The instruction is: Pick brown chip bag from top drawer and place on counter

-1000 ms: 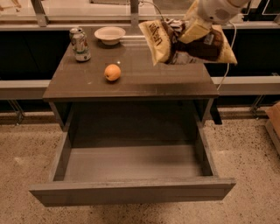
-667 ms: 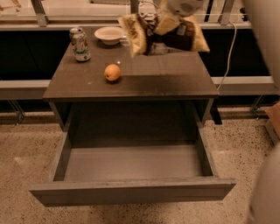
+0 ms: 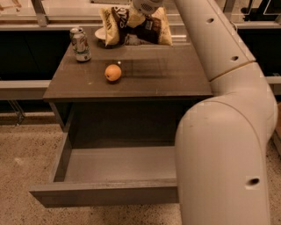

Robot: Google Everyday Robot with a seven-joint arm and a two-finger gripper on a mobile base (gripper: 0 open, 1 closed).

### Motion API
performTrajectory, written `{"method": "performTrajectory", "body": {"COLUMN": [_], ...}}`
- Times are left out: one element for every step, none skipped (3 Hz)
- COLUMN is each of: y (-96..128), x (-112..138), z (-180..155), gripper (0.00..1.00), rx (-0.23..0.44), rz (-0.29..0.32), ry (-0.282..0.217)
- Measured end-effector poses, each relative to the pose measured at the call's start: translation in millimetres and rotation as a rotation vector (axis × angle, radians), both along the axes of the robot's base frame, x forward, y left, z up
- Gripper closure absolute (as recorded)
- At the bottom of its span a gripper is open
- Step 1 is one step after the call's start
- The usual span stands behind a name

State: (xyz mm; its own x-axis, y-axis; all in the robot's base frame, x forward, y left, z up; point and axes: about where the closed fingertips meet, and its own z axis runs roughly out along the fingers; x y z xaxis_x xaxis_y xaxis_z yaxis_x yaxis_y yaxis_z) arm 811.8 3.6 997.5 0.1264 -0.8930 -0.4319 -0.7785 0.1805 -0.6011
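Note:
The brown chip bag [image 3: 131, 27] is crumpled at my gripper [image 3: 139, 16] above the far edge of the counter [image 3: 149, 74], in front of a white bowl. The gripper is opening at the bag's top, and its fingers are mostly hidden by the bag and the wrist. My pale arm [image 3: 219, 110] sweeps from the top centre down the right side and hides the counter's right corner. The top drawer [image 3: 105, 193] stands pulled out below the counter, and its visible floor is bare.
An orange [image 3: 113, 72] lies on the counter left of centre. A soda can [image 3: 81, 45] stands at the back left. A white bowl [image 3: 100, 33] sits behind the bag. A pale ledge with metal posts [image 3: 39, 13] runs along the back. Speckled floor [image 3: 22, 167] lies to the left.
The gripper has carried the bag leftward over the back of the counter. The arm has swung in and now fills the right of the view.

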Motion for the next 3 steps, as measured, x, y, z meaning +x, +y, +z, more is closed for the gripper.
{"method": "performTrajectory", "body": {"y": [-3,-16,-35], "x": [1,-4,-5], "z": [-5,-16,-41], "gripper": [0.45,0.21,0.00], "rx": [-0.002,-0.023,0.043], "rz": [-0.001,-0.007,-0.077], "ry": [0.014,0.053,0.134]}}
